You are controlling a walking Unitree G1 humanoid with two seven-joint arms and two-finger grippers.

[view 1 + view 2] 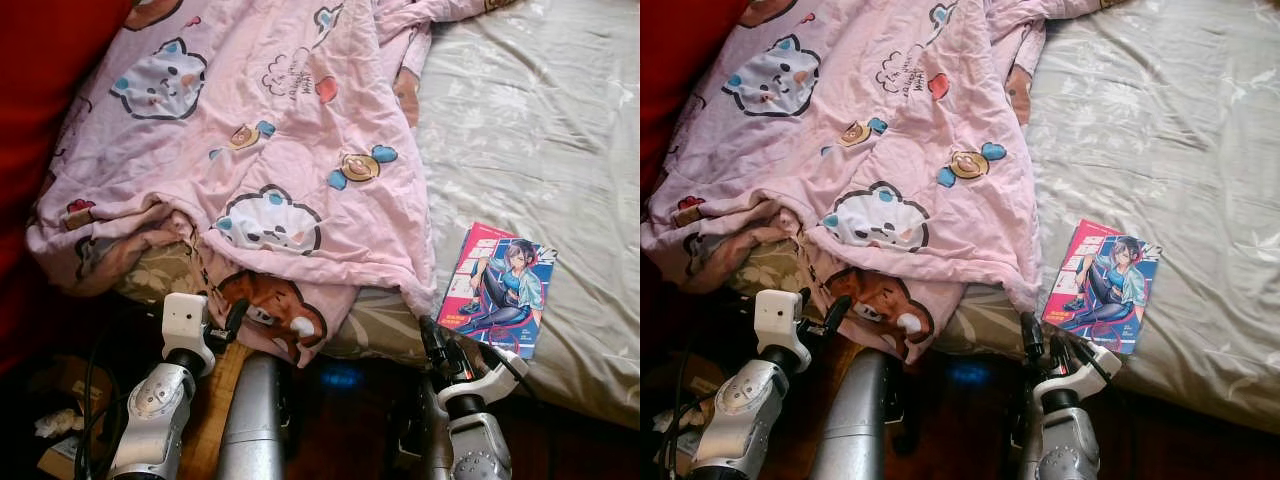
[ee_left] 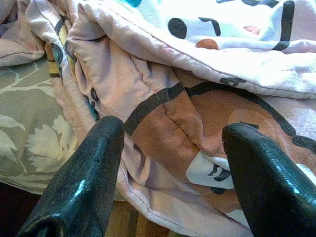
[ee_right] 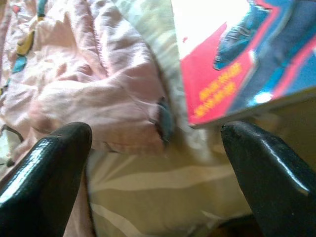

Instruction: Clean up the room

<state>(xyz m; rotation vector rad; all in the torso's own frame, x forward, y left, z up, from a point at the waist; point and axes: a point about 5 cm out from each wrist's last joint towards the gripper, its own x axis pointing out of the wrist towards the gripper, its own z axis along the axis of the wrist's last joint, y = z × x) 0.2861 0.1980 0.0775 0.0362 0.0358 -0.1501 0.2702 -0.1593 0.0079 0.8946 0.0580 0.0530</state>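
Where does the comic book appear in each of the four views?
Left eye view: comic book at right, on the grey bedsheet.
Right eye view: right of centre.
Left wrist view: not seen here.
Right wrist view: upper corner, ahead of the open right end effector.
Shared landmark: pink blanket.

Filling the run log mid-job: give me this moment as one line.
left gripper: open, at pink cartoon blanket hem | right gripper: open, at bed edge below comic book | comic book: flat on sheet

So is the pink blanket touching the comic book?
Apart. In the left eye view, a strip of bare sheet separates the pink blanket from the comic book.
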